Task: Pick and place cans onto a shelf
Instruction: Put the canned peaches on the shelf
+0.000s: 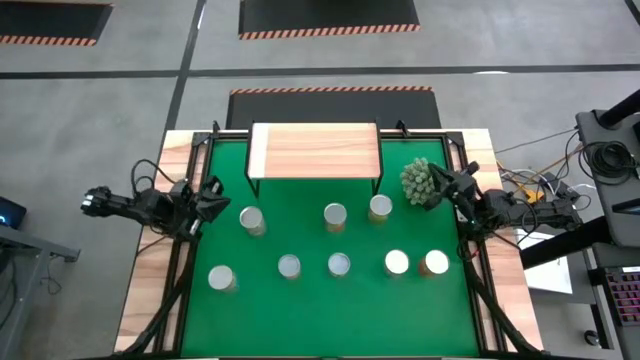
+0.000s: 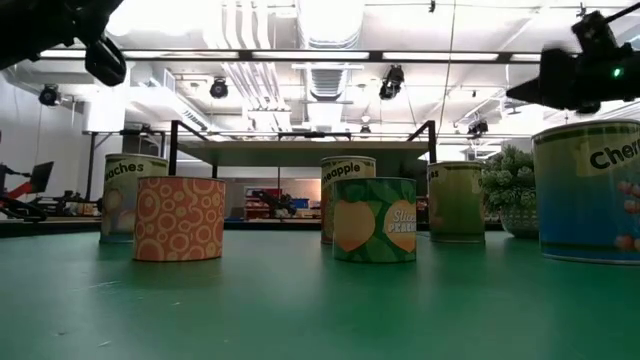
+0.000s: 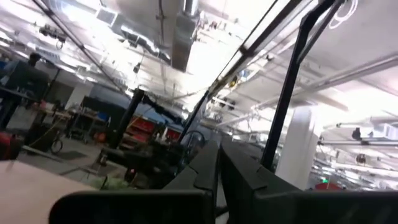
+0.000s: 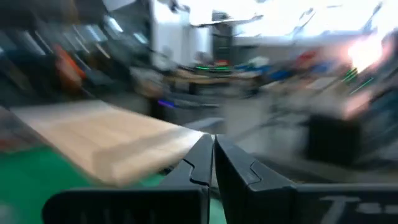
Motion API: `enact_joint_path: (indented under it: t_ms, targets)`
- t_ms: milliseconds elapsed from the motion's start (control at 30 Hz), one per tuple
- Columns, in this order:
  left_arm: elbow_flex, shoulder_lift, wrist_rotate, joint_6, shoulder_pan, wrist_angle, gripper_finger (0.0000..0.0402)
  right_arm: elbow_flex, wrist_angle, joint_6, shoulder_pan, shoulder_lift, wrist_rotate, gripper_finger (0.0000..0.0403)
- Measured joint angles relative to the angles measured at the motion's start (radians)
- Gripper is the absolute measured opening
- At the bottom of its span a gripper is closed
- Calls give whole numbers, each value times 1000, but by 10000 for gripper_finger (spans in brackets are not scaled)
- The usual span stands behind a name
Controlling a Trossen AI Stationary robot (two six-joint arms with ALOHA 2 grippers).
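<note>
**Cans stand on the mat, shelf top bare**

Cans sit in two loose rows on the green mat (image 1: pixel 300 300) that covers the middle of the counter (image 1: pixel 150 290), and both arms wait at its sides.

The mat fills the centre of the high view. At its upper edge stands the shelf (image 1: pixel 315 150), a pale wood plank on thin black legs, with nothing on top of it.

Below the shelf, the upper row holds three cans: one at left (image 1: pixel 252 220), one in the middle (image 1: pixel 335 215) and one just right of it (image 1: pixel 380 208). The lower row holds five: far left (image 1: pixel 221 278), then (image 1: pixel 289 266), (image 1: pixel 339 264), (image 1: pixel 397 263) and (image 1: pixel 435 263), the last two close together. All stand upright, apart from one another.

The spiky plant (image 1: pixel 418 181) sits right of the shelf, near the right gripper (image 1: pixel 445 185) at the mat's right edge. The left gripper (image 1: pixel 212 195) is at the mat's left edge, level with the upper row. Each wrist view shows that arm's jaws pressed together, holding nothing.
</note>
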Motion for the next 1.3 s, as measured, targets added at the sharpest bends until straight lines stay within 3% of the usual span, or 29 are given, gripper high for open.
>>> enact_joint_path:
  t_ms: [67,200,367,500,667,767,833,967,1067,1200,1300]
  targets:
    - [0,0,-51,29,0,11,0,0,13,153,-1,0,-59,9]
    - [0,8,-156,45,0,48,0,14,97,101,-9,10,-98,9]
    - [-1,105,-152,53,0,167,0,93,104,47,-9,42,-227,9]
    - [-1,224,-148,32,0,287,0,169,104,34,-9,95,-220,9]
    - [89,362,-180,-93,0,228,0,260,103,-8,-9,164,-220,9]
    - [195,433,-277,-262,0,-15,0,308,97,-37,-9,204,-220,9]
    - [300,474,-313,-398,1,-306,0,331,81,-52,-9,226,-220,9]
    - [550,590,-319,-742,0,-980,0,366,21,-57,-9,264,-220,9]
    - [689,706,-269,-1004,-8,-1335,0,372,18,-86,-9,285,-219,9]
    - [768,857,-102,-1185,-12,-1486,0,372,28,-152,-9,296,-219,9]
    - [785,949,-76,-1218,-14,-1483,0,373,60,-180,-9,295,-218,9]
